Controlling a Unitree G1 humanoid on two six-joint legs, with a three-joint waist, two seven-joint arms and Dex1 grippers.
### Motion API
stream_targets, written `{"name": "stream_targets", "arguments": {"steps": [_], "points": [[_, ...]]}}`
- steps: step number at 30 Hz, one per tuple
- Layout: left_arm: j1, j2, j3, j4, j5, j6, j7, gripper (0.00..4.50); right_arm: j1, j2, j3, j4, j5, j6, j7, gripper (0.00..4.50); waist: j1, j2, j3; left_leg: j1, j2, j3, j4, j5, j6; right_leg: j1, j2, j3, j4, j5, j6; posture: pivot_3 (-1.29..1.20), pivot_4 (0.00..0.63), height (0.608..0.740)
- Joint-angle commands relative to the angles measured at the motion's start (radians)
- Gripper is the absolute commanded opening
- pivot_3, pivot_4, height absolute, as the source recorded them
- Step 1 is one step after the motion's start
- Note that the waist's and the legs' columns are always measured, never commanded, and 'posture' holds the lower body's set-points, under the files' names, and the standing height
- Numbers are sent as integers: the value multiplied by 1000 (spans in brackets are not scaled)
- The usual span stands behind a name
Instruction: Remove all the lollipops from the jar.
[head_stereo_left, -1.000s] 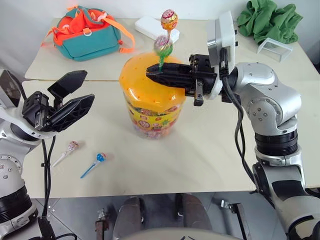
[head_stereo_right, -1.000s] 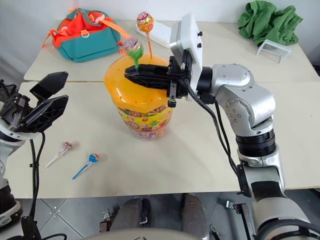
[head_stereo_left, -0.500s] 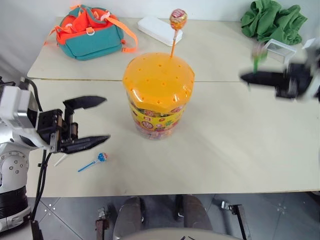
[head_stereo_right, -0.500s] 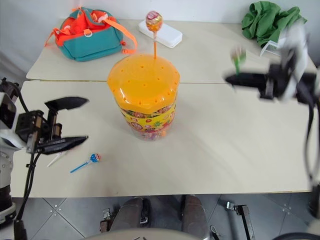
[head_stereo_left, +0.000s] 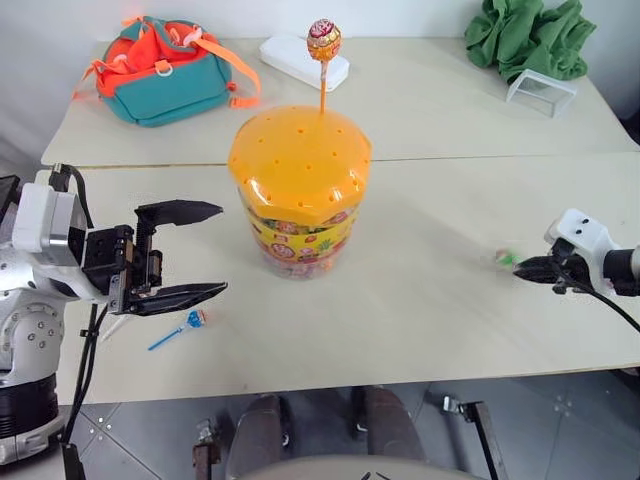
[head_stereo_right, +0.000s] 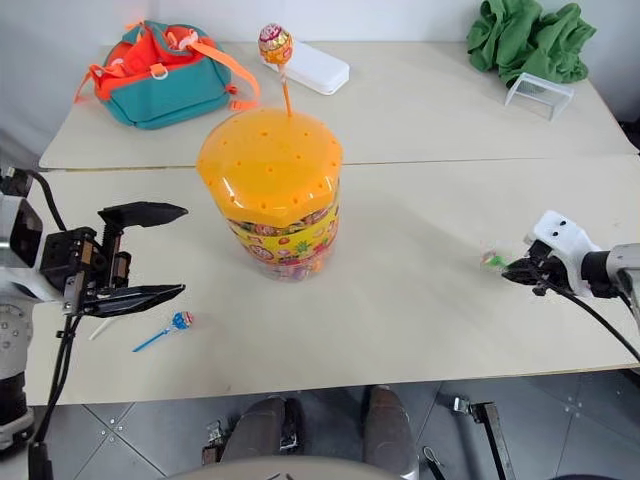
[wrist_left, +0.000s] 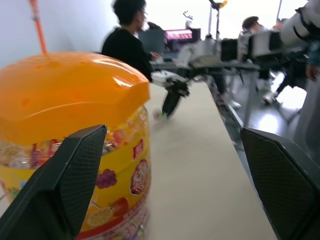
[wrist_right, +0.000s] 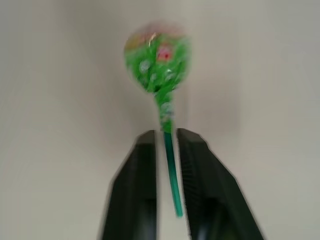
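The jar (head_stereo_left: 300, 190), a clear cylinder with a holed orange lid, stands mid-table. One lollipop (head_stereo_left: 323, 40) on an orange stick stands upright in the lid's far side. A green lollipop (wrist_right: 157, 57) lies low at the table's right, its stick between the slightly parted fingers of my right gripper (wrist_right: 166, 132), with a gap beside the stick. My left gripper (head_stereo_left: 190, 250) hangs wide open left of the jar, pointing at it, holding nothing. A blue-stick lollipop (head_stereo_left: 190, 320) lies on the table below the left gripper. A white-stick one (head_stereo_left: 108, 327) is partly hidden behind it.
At the back of the far table lie a teal and orange backpack (head_stereo_left: 165, 70), a white flat box (head_stereo_left: 300, 60), a green cloth (head_stereo_left: 525, 40) and a small clear container (head_stereo_left: 540, 90). People sit beyond the table's end in the left wrist view.
My right gripper pulled the green lollipop off the lid, swung it right and down to the table, and its fingers parted. The left gripper turned level and sank slightly.
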Motion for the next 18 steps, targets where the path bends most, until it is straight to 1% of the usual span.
{"name": "stream_targets", "arguments": {"steps": [1, 3, 4, 5, 8, 11, 14, 18], "points": [[39, -17, 50, -60, -57, 21, 70, 4500, -16, 32, -130, -92, 119, 1, 36, 2050, 0, 0, 0, 0, 0, 0, 0, 0, 0, 0, 0, 0, 0, 0, 0, 0, 150, 740], [58, -5, 118, -37, -126, 81, 126, 4500, -84, 148, -281, -238, 361, 23, 43, 2714, -4, 0, 0, 0, 0, 0, 0, 0, 0, 0, 0, 0, 0, 0, 0, 0, 150, 740], [64, 2, 140, -32, -153, 105, 146, 4500, -102, 185, -327, -288, 435, 38, 45, 2714, -7, 1, 1, 0, 1, -1, 0, 0, 0, 0, 0, 0, 1, 0, 0, 0, 150, 740], [63, 0, 162, -23, -174, 119, 172, 4500, -131, 212, -339, -321, 470, 67, 29, 2714, -6, 2, 1, 1, 2, -1, 0, 0, 0, -1, 1, 0, 1, 0, 0, 0, 150, 740], [43, -20, 197, -2, -218, 143, 248, 4500, -234, 287, -300, -378, 502, 122, -49, 2714, 2, 1, 1, 1, 1, -3, 0, 0, 0, 0, 0, 0, 2, 0, 0, 0, 150, 740], [-11, -50, 218, 24, -278, 169, 356, 4500, -384, 358, -219, -381, 516, 233, -123, 2714, 15, 0, 0, 0, 0, -4, 1, 0, 0, 1, 0, -2, 2, 0, 0, 0, 150, 740], [-26, -54, 220, 25, -296, 183, 364, 4500, -473, 418, -165, -375, 506, 279, -157, 2714, 21, 0, 0, -1, 0, -4, 2, 0, 0, 0, 0, -2, 3, 0, 0, 0, 150, 740], [-6, -50, 217, 14, -332, 219, 356, 4500, -556, 478, -97, -353, 471, 324, -205, 2714, 22, 0, 0, -2, 0, -4, 1, -1, 0, -1, 0, -3, 3, 0, 0, 0, 150, 740]]}}
